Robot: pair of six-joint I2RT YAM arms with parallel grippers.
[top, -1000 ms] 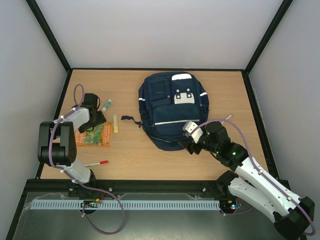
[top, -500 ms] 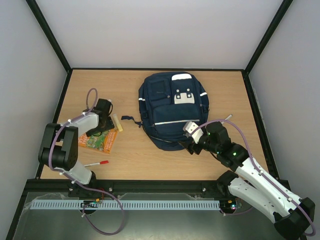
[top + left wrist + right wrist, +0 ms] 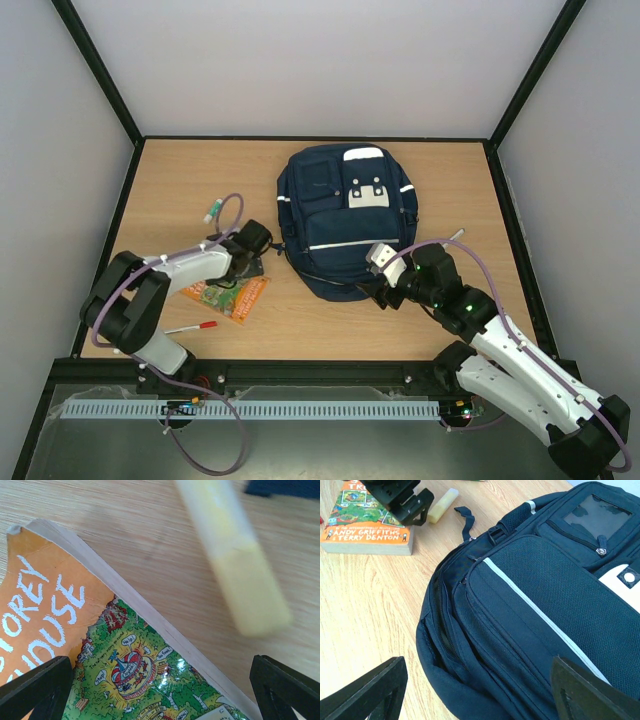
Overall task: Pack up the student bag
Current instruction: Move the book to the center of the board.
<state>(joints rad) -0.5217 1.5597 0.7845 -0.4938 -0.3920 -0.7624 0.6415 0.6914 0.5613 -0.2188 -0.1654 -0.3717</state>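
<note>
Top external: bag (image 3: pixel 345 215) lies mid-table, right gripper (image 3: pixel 373 292) at its near edge, left gripper (image 3: pixel 248 264) over book (image 3: pixel 228 295). Left wrist: jaws spread above book, yellow stick (image 3: pixel 235 575) beside it. Right wrist: jaws spread above bag's near edge.

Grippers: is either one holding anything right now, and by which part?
Nothing is held. The left gripper stands open over the orange paperback book; the right gripper stands open at the navy blue fabric backpack.

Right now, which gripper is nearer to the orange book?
Left. The left gripper hangs over the orange book; the right gripper sits at the student bag, far from the book.
</note>
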